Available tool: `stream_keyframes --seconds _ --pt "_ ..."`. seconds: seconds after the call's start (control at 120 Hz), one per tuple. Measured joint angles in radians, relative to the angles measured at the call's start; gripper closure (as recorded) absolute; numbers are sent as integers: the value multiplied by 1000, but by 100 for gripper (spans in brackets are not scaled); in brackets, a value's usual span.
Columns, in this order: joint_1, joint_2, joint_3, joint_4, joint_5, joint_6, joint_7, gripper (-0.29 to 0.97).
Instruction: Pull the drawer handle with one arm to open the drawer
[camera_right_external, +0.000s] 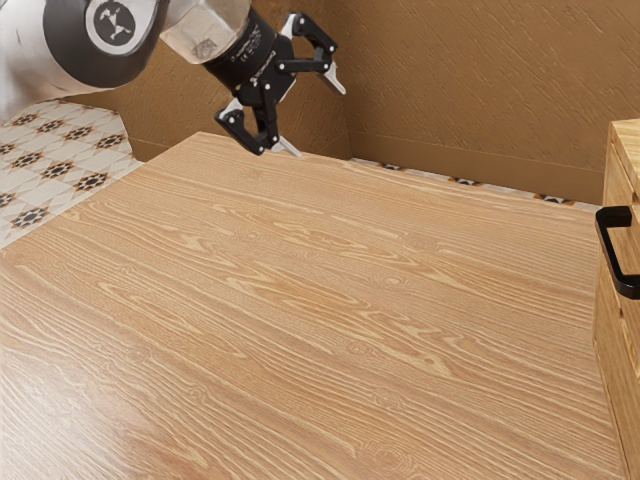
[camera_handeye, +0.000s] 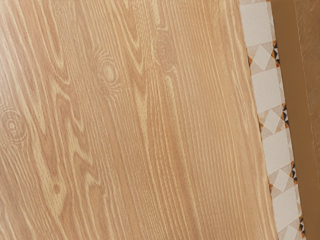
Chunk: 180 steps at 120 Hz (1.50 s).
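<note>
Far from the drawer handle, at the exterior view's upper left, the arm came in above the tabletop. Its black pincer hung in the air over the tabletop's far corner, the two fingers spread wide apart with nothing between them. A broad stretch of wood-grained tabletop lay between pincer and handle. The wrist view looked down on that grain, with floor tiles and a brown wall past the tabletop's edge. At the exterior view's right edge rose the wooden drawer unit, the black handle jutting from its front, well apart from the pincer. The drawer was perhaps shut; I could not tell.
</note>
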Motion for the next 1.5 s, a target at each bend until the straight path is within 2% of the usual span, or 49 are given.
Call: stream_keyframes --seconds 0.117,0.283,0.358,0.558,0.7,0.883,0.95,1.042,1.1,1.217,1.292,1.342,1.392,1.5 --pt "-47 31 17 -5 -42 66 19 5" --pt "-125 70 -2 13 -94 120 59 8" --pt "-139 72 -25 13 -121 134 82 8" --pt "-249 47 -34 -47 -165 166 135 11" --pt "-262 14 -24 -66 -235 125 207 10" --pt "-225 23 -24 -65 -267 81 295 7" --pt "-111 59 -129 -35 -281 73 326 6" --pt "82 113 -326 26 -289 63 364 6" --pt "131 122 -378 37 -288 58 385 5" --pt "161 127 -435 35 -286 54 421 6" --pt "317 136 -634 32 -257 55 438 8" --pt "370 141 -712 31 -229 59 444 10" --pt "463 156 -825 29 -203 67 449 11" --pt "540 184 -925 22 -158 90 460 17"
